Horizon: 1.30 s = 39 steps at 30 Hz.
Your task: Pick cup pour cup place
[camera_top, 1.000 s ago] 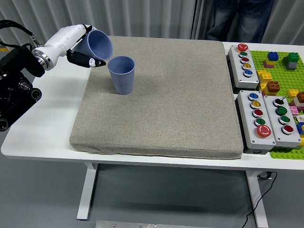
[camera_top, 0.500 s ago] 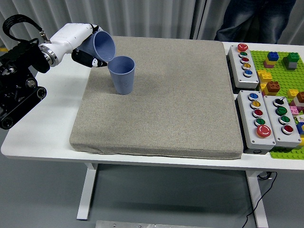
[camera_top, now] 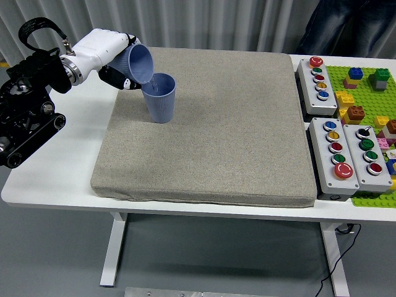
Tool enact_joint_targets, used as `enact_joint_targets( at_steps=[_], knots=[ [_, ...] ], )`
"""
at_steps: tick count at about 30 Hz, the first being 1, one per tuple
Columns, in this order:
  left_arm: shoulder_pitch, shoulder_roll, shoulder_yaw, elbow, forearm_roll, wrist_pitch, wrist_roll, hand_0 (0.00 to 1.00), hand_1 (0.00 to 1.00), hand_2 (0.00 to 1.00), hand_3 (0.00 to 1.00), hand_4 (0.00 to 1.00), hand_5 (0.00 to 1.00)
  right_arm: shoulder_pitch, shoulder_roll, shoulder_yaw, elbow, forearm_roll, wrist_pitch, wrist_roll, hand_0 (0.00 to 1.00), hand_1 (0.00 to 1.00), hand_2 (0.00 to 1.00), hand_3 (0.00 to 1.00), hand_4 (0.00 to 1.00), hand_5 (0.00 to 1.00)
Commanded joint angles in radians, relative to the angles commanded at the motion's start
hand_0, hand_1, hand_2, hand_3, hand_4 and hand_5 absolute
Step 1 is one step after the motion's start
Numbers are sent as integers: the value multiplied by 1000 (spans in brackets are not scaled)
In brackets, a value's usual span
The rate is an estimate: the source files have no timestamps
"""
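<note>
The left hand [camera_top: 117, 62] is wrapped around the tilted cup [camera_top: 137, 62], fingers curled about its body, mouth tipped down and to the right, the lip right over the upright cup [camera_top: 159, 97]. That second cup stands on the grey mat [camera_top: 210, 136], toward its far left corner, on the white desk [camera_top: 55, 167].

Here is the danger: the two rims look to be touching or nearly so, and any extra push sideways from the tilted cup could nudge the standing one, which sits on a soft mat and may topple easily. If the tilt is off to one side, whatever is poured would land on the mat rather than inside. A loose grip at this steep angle could also let the held cup slide out of the fingers.

Plenty is hard to read. How much is in either cup cannot be told, though clear drops are falling from the tilted cup into the upright one. The thumb side of the hand is hidden behind the cup. The right hand is nowhere in shot. At the far edge a person [camera_top: 346, 28] is cut off, only legs showing. The button boxes [camera_top: 346, 158] and block board [camera_top: 371, 93] sit well apart, at the right.
</note>
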Motion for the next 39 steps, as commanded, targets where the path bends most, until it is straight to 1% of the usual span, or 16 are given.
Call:
enact_joint_targets(
  at_steps=[9,14,39],
  knots=[
    [-22,-3,22,1,55,-9,10,626,558,539,540,847,200,-3,-1,-1,1,-2,0,-1,641,600,509,580,2,2],
    [-25,-5,18,-8,111,-14,15,624,557,538,540,844,199,-3,-1,-2,1,2,-1,0,641,600,509,579,2,2],
    [-88,-1,97,-9,203,-33,39,620,553,538,540,838,202,4,-6,-4,-1,9,-2,4,641,600,508,579,2,2]
  ],
)
